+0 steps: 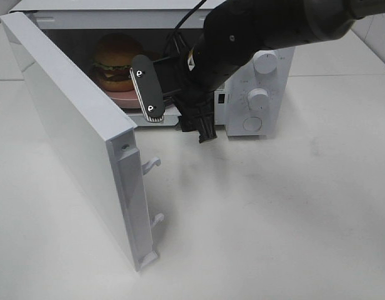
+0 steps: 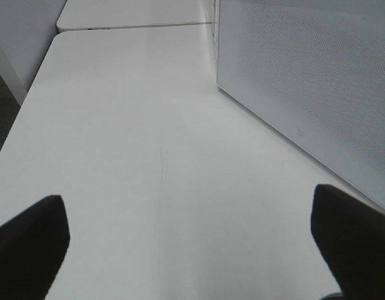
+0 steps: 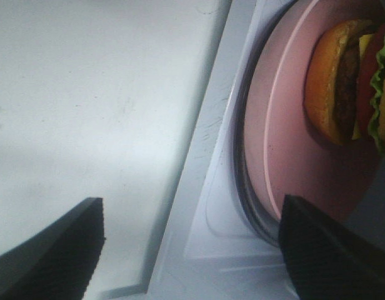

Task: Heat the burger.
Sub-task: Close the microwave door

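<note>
**Left wrist view.** Your left pincer [image 2: 192, 250] has its jaws spread wide over the worktop [image 2: 130, 137] and grips nothing. A white dotted panel [image 2: 305, 81] rises just beside one of its fingers [image 2: 355, 244].

**Exterior high view, left to right.** The microwave door [image 1: 74, 144] stands swung open to the left of your right pincer [image 1: 180, 125]. The burger [image 1: 117, 62] sits upright on a pink plate [image 1: 120, 99] inside the microwave [image 1: 239, 122], beyond the pincer's tips and apart from them. The right pincer is at the mouth of the cavity with its jaws well apart and nothing held between them. Two knobs [image 1: 258, 98] lie on the front panel to the pincer's right.

**Right wrist view.** The plate's rim lies just ahead of one finger [image 3: 336, 250], and the burger is further in on the plate. The other finger is over the bare worktop outside the sill [image 3: 205, 187]
</note>
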